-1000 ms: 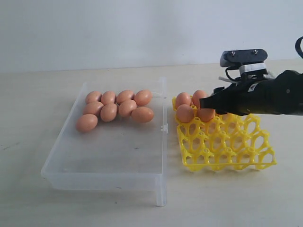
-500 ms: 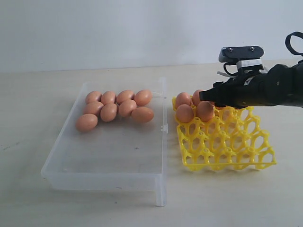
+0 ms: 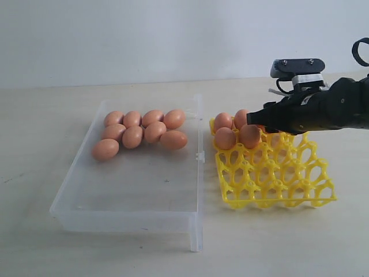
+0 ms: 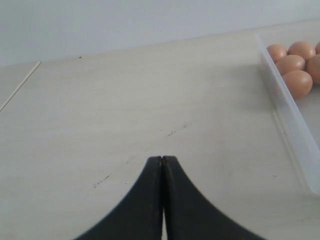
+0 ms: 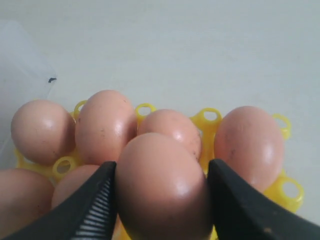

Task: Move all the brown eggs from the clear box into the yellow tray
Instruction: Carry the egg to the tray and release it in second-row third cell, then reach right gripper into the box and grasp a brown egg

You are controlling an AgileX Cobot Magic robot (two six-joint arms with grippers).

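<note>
Snugly in the right gripper (image 5: 161,172), one smooth matte orange-brown egg (image 5: 162,200) over the yellow tray (image 3: 277,173); left gripper (image 4: 162,165) pinched together.

Found pale beige table (image 3: 34,173), matte, faintly scuffed, marked with a few dark specks. Noted plain white wall (image 3: 144,34) directly behind. Recorded soft, even lighting, weak shadows.
</note>
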